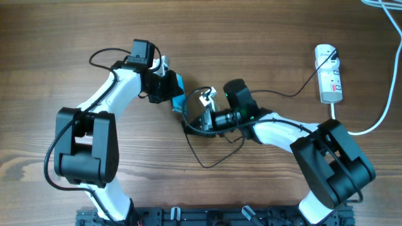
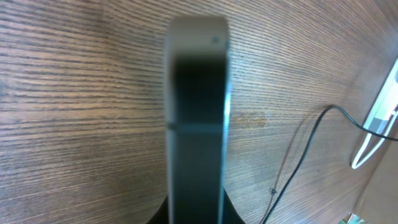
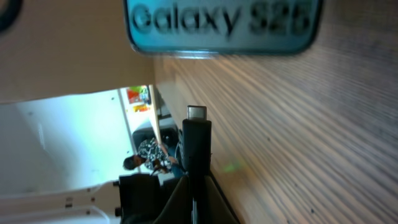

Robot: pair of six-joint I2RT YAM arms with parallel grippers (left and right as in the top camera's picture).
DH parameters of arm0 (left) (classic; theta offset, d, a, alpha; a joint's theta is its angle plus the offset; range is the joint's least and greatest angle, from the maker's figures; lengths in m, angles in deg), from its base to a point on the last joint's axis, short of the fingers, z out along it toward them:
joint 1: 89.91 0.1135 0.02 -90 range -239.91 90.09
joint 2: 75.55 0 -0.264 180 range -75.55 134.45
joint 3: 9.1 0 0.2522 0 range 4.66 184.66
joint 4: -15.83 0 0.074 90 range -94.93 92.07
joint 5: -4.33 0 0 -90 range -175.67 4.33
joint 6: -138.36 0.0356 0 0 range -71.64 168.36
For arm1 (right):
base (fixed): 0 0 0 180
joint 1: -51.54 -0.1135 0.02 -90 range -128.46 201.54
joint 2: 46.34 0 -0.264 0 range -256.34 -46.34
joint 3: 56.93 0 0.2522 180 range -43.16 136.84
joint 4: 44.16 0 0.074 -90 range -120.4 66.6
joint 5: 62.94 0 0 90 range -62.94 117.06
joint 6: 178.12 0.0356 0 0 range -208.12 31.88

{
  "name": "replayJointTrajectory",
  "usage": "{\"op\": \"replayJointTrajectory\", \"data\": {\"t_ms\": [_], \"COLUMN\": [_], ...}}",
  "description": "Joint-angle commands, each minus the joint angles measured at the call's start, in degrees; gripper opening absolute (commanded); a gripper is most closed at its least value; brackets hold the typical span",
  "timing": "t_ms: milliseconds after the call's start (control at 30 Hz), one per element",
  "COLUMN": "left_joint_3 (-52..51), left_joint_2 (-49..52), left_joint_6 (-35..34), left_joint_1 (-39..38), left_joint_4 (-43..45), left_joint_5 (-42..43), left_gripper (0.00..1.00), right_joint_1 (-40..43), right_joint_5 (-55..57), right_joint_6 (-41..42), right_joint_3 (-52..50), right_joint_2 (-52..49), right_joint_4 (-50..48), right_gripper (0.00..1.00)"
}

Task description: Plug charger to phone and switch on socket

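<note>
My left gripper (image 1: pixel 168 88) is shut on the phone (image 1: pixel 178 94) and holds it on edge above the table. In the left wrist view the phone (image 2: pixel 198 118) rises edge-on from between the jaws (image 2: pixel 198 214). My right gripper (image 1: pixel 205 112) is shut on the black connector end of the charger (image 3: pixel 196 134), its metal tip pointing at the phone's end. In the right wrist view the phone (image 3: pixel 224 22) reads "Galaxy S25", a short gap beyond the tip. The charger's thin black cable (image 1: pixel 210 164) loops on the table and runs to the white socket (image 1: pixel 330 75) at far right.
A thick white cord (image 1: pixel 384 113) curves from the socket along the right edge. The charger cable also lies to the right in the left wrist view (image 2: pixel 308 146). The arm bases stand at the front edge.
</note>
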Motion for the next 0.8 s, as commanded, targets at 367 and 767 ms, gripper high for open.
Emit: {"op": "replayJointTrajectory", "data": {"t_ms": [367, 767], "left_joint_3": [0.9, 0.9], "left_joint_2": [-0.1, -0.1], "left_joint_6": [-2.5, -2.5], "left_joint_1": [-1.6, -1.6], "left_joint_4": [-2.6, -2.5], "left_joint_5": [-5.2, -5.2], "left_gripper": [0.04, 0.04], "right_joint_1": [-1.2, -1.9], "right_joint_5": [-1.2, 5.0], "right_joint_6": [-10.5, -10.5], "right_joint_3": [5.6, 5.6], "right_joint_2": [-2.3, -2.3], "right_joint_4": [5.2, 13.3], "right_gripper": [0.04, 0.04]}}
